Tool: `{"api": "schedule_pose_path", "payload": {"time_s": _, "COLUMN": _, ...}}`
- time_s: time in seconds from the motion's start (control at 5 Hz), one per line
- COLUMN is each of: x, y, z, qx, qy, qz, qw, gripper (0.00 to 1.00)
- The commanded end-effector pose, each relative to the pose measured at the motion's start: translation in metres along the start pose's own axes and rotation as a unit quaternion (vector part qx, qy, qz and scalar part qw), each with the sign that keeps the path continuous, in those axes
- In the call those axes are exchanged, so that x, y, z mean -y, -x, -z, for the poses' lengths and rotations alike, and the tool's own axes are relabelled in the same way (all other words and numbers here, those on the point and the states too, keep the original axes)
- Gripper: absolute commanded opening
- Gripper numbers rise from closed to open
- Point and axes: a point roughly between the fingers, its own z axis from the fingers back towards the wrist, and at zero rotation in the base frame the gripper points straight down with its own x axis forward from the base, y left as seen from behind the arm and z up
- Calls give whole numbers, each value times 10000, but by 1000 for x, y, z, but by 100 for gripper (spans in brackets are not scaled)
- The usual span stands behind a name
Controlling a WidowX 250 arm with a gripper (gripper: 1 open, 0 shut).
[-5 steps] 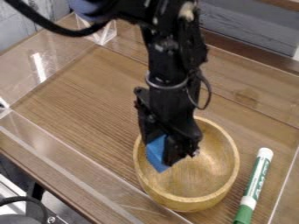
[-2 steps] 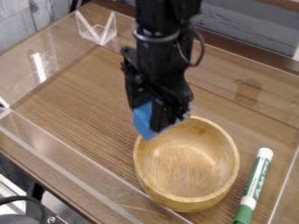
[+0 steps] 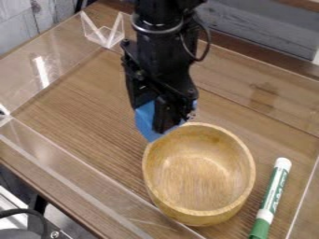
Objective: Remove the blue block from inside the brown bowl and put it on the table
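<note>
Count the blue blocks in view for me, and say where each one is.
1. The blue block is clamped in the gripper, lifted clear of the brown bowl, just beyond its far-left rim. The arm could hide another behind it.

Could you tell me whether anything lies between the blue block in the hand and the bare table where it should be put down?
Nothing visible does. The hand holds the blue block over open table, left of the bowl.
</note>
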Motion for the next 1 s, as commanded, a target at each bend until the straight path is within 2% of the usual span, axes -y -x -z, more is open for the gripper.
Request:
{"api": "schedule_pose_path", "payload": {"time_s": 0.0, "x": -4, "y": -4, "z": -11, "qx": 309, "qy": -91, "qz": -39, "qw": 9995, "gripper": 0}}
{"api": "schedule_pose_path", "payload": {"time_s": 0.8, "x": -5, "y": 0, "z": -11, "qx": 415, "qy": -112, "qz": -125, "qw": 9990, "gripper": 0}}
